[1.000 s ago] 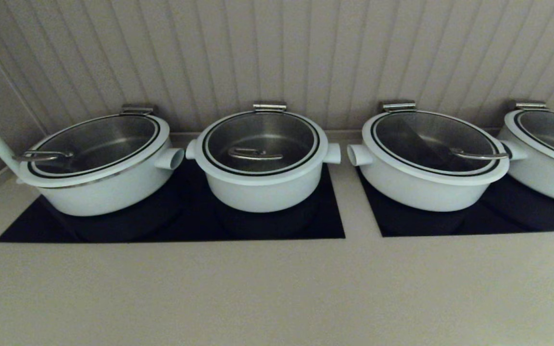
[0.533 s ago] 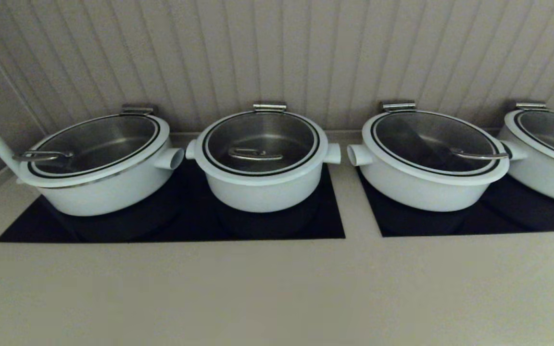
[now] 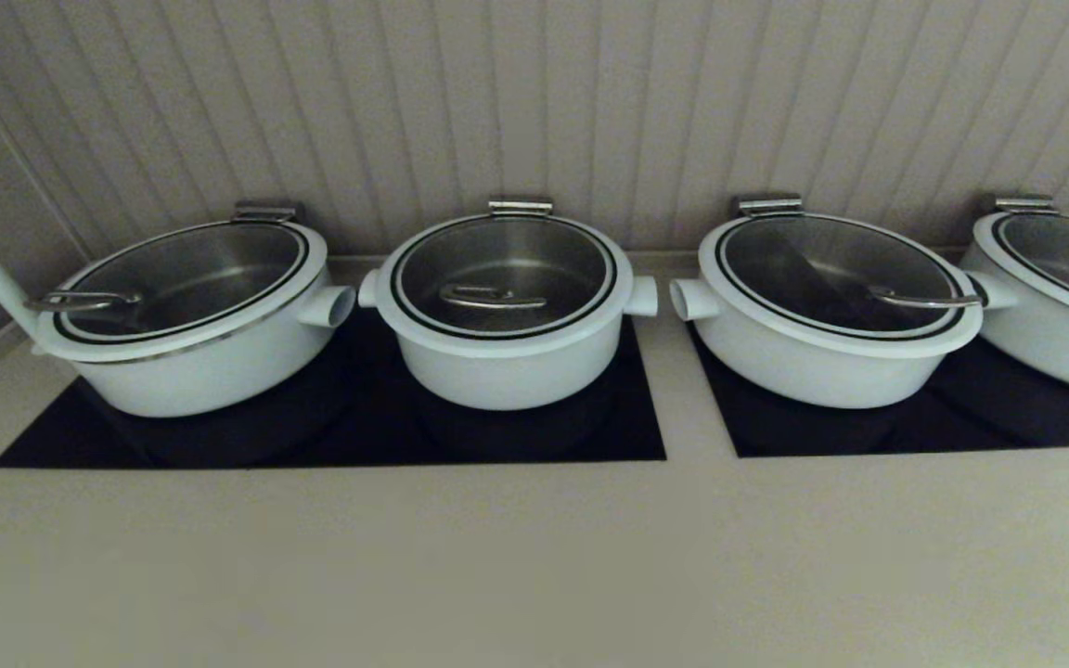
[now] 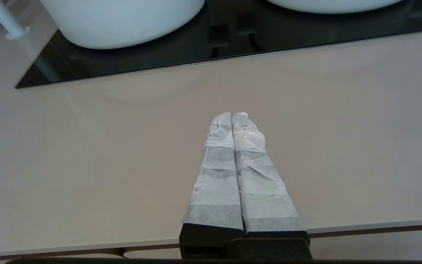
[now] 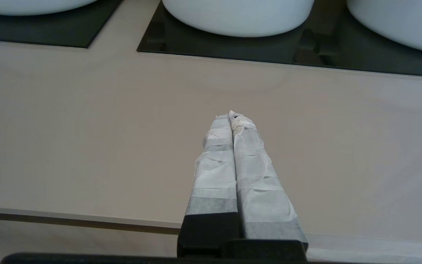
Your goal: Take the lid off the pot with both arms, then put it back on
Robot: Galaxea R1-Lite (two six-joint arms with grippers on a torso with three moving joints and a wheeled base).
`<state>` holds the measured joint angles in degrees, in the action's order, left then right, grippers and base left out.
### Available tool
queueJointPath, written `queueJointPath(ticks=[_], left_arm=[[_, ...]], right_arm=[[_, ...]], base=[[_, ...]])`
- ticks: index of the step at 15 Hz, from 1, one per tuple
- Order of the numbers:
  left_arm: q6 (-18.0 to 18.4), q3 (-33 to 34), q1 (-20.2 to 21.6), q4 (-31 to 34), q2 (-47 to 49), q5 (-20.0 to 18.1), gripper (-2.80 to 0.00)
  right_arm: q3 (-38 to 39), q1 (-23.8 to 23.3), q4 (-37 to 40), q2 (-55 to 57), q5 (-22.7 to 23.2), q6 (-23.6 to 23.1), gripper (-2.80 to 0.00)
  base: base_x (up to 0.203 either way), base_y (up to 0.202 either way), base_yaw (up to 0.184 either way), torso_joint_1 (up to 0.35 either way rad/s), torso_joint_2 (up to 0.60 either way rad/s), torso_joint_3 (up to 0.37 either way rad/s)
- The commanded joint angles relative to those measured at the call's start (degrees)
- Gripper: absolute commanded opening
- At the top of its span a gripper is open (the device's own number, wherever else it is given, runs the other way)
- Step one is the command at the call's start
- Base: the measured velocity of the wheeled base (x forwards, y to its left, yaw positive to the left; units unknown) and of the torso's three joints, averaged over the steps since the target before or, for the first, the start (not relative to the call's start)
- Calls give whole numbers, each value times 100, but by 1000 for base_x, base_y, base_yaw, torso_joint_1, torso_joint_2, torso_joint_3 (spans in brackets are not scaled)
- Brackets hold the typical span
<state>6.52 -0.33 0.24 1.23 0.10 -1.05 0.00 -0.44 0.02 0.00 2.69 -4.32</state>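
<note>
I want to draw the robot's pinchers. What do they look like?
Each of the two has long, thin jaws that taper toward the tip. Both the left gripper and the right gripper are wrapped in crinkly white and grey tape, in bands. The jaws grow out of a black, blocky base. No cables or markings show, and the arms themselves are out of sight.
</note>
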Motion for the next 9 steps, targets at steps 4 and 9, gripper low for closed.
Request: queueJointPath(ticks=[4,9], left_arm=[[105,-11,2,18,-1,-41,-280],[-81,7,2,-26,-1,-9,-280]], right_arm=[[0,0,-2,0,3,51,-280],[0,0,-2,0,-6,54,-280]], base=[[0,0,0,0,0,0],[0,0,0,0,0,0]])
